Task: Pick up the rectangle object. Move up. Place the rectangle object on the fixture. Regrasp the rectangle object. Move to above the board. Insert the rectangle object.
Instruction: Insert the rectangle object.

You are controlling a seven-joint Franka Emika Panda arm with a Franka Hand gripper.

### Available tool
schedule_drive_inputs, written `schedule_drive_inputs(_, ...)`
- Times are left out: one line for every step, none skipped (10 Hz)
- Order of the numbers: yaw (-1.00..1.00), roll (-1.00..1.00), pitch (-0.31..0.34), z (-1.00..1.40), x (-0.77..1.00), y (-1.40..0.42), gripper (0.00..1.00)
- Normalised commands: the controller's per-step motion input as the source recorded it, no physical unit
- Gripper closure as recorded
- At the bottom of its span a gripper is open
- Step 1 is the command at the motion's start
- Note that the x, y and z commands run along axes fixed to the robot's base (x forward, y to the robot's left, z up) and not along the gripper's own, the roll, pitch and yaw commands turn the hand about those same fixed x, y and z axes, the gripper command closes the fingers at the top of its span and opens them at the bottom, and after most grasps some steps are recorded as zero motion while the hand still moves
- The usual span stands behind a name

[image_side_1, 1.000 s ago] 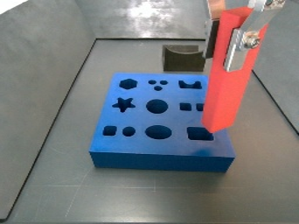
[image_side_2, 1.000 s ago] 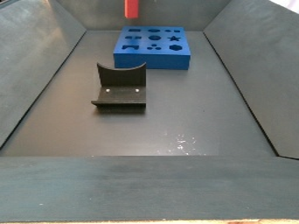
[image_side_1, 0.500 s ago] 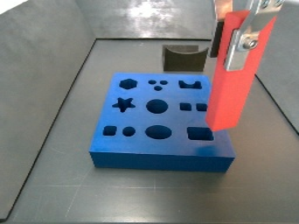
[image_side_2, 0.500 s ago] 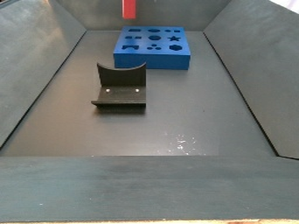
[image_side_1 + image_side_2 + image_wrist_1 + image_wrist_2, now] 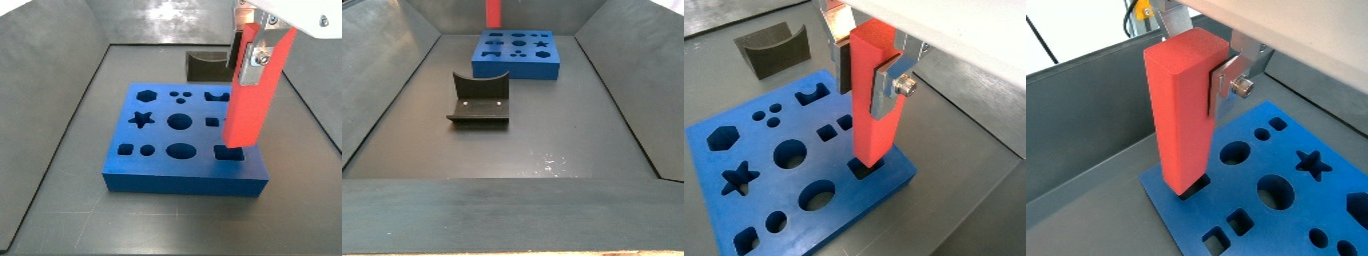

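The red-orange rectangle object (image 5: 246,100) hangs upright over the blue board (image 5: 160,160), and my gripper (image 5: 254,58) is shut on its upper part. Its lower end is just above the rectangular hole (image 5: 230,155) at the board's near right corner. In both wrist views the bar (image 5: 875,110) (image 5: 1180,110) stands between the silver fingers (image 5: 886,90) (image 5: 1224,80) of the gripper (image 5: 866,80) (image 5: 1193,75), its tip above the dark hole (image 5: 862,172). The dark fixture (image 5: 207,66) stands behind the board with nothing on it. It also shows in a side view as fixture (image 5: 480,100).
The board (image 5: 519,55) has several other cut-outs: star (image 5: 142,120), hexagon (image 5: 146,96), circles and small squares. Grey walls (image 5: 67,110) enclose the dark floor (image 5: 529,150). The bar (image 5: 494,12) is cut off by the frame edge in a side view.
The gripper has come down and slightly left with the rectangle object, bringing the bar's lower end to just above the corner rectangular hole. Board and fixture have not moved.
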Motion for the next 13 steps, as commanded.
schedule_drive_inputs(-0.36,0.22,0.083,-0.07,0.07,-0.04,1.00)
schedule_drive_inputs(-0.64,0.23,0.171,-0.09,0.00,0.00,1.00)
schedule_drive_inputs(-0.19,0.00,0.037,0.00,0.00,0.00,1.00)
schedule_drive_inputs(0.00,0.00,0.000,-0.03,0.00,0.00,1.00)
schedule_drive_inputs(-0.45,0.06,0.000,-0.13,0.00,-0.03,1.00)
schedule_drive_inputs(-0.56,0.06,0.031,-0.10,0.00,-0.03,1.00)
schedule_drive_inputs(-0.08,0.00,0.000,0.00,0.04,0.00,1.00)
schedule_drive_inputs(0.00,0.00,0.000,-0.02,0.00,0.00,1.00)
schedule_drive_inputs(0.00,0.00,0.000,-0.13,0.00,0.00,1.00)
schedule_drive_inputs(0.00,0.00,0.000,-0.22,0.00,0.00,1.00)
schedule_drive_inputs(0.00,0.00,0.000,-0.23,0.00,0.00,1.00)
schedule_drive_inputs(0.00,0.00,0.000,-0.19,0.02,0.00,1.00)
schedule_drive_inputs(0.00,0.00,0.000,-0.16,0.07,-0.01,1.00)
